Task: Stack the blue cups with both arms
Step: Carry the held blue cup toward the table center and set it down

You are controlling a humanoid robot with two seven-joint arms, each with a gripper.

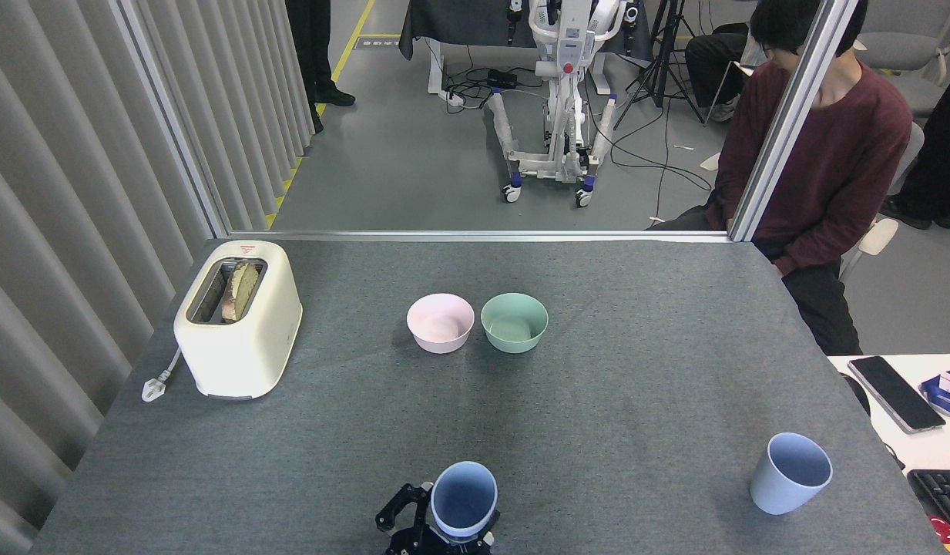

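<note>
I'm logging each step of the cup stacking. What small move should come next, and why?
Probably carry the held blue cup rightward toward the other blue cup. The left end effector grips one cup near the table's front middle, while the second stands alone at the front right; the right end effector is out of view.
</note>
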